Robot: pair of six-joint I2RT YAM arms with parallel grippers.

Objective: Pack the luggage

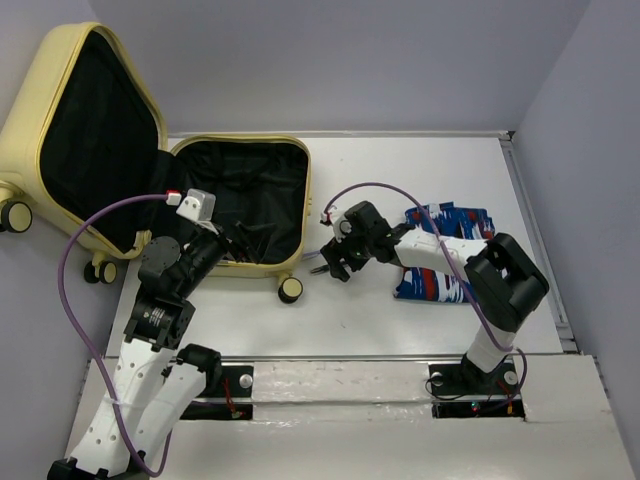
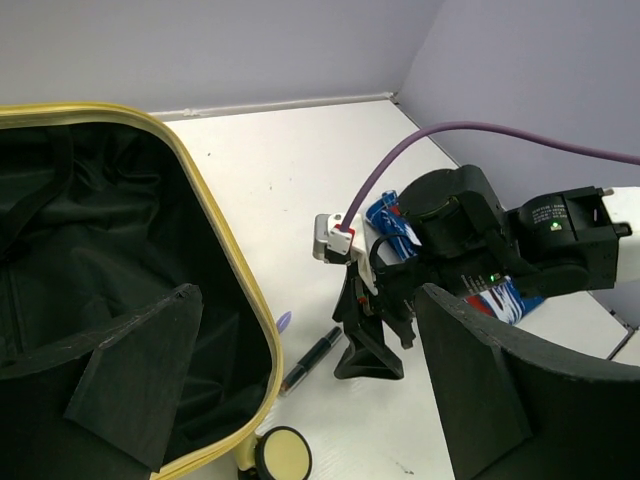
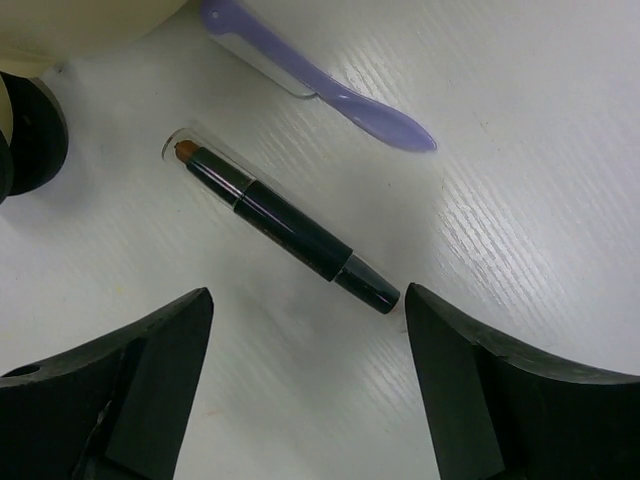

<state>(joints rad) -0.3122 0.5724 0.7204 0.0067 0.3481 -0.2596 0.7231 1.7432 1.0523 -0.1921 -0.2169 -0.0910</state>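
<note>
Right gripper (image 3: 307, 295) wide open above a capped makeup pencil (image 3: 285, 228).
Pencil lies loose just beyond its fingertips; left gripper (image 2: 305, 290) gapes empty over the luggage (image 1: 240, 190) rim.

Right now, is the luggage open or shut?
Open. The luggage has its lid swung up and back in the top view, and the black lining of both halves is exposed.

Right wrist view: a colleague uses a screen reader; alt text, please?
A black cosmetic pencil with a clear cap lies on the white table just ahead of the open right gripper. A lilac handle lies beyond it.
</note>
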